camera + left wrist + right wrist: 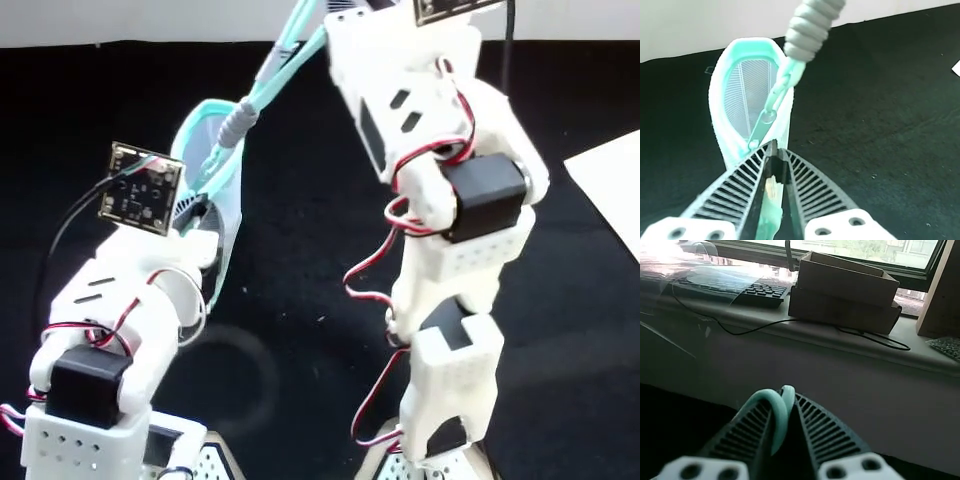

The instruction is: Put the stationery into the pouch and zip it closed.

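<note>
Up off the black table [300, 250], the mint mesh pouch [747, 92] hangs between the two arms, toward the left of the scene. The left gripper [775, 150] is at the pouch's near end, its jaws pinched narrow on the mint edge fabric. Just beside those fingertips sits the zip pull [765, 119], a mint link. It runs up and away to a grey ribbed bead [812, 25].

From that bead a teal strap [285, 55] goes in a straight line up and to the right, toward the far side of the table, to the top of the tall right arm. There the right gripper [789, 396] is closed narrow on the strap's loop, which curls out over its fingertips. Whether the zip is done up along the pouch I cannot tell, nor what lies inside.

A white sheet of paper [612, 190] lies on the table at the far right. Behind the right gripper, a windowsill [790, 330] carries a keyboard [757, 292] and a cardboard box [845, 292], with a dark cable trailing along it.
</note>
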